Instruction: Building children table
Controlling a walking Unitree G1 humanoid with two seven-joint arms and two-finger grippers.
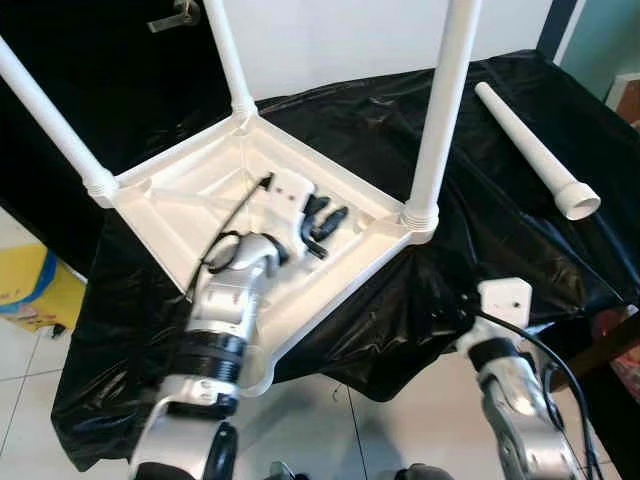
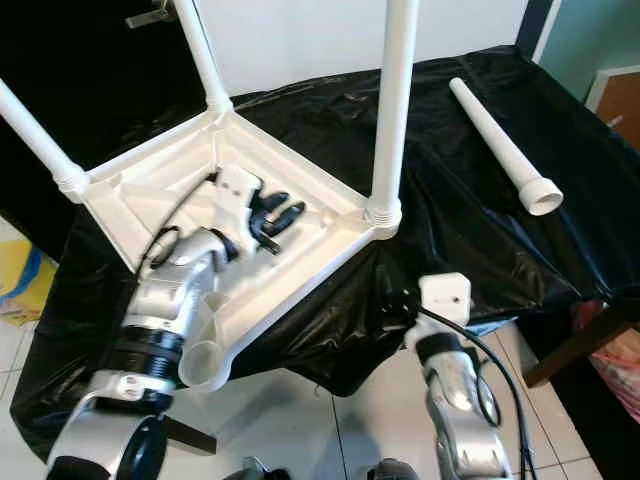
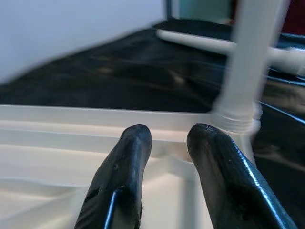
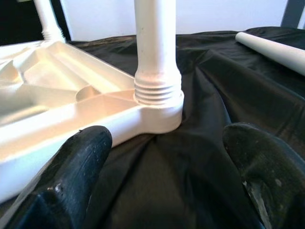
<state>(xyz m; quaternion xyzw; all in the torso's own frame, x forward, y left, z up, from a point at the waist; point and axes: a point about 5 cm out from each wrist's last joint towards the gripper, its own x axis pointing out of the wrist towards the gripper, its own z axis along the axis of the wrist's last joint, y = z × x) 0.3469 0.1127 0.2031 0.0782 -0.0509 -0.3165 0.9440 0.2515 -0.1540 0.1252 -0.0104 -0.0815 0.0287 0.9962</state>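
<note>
Tabletop [image 1: 190, 200] upturned, left gripper [image 1: 325, 225] moving above it

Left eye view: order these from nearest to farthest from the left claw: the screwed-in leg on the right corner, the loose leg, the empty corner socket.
1. Screwed-in leg, right of the left claw.
2. Empty corner socket, toward the robot.
3. Loose leg, far right on the black sheet.

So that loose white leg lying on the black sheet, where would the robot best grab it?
Probably mid-shaft on the loose leg, coming down from above with the right gripper, fingers across its width. It lies flat on the black sheet, so the slim round tube fits between open fingers; the flared threaded end nearer the robot is wider.
</note>
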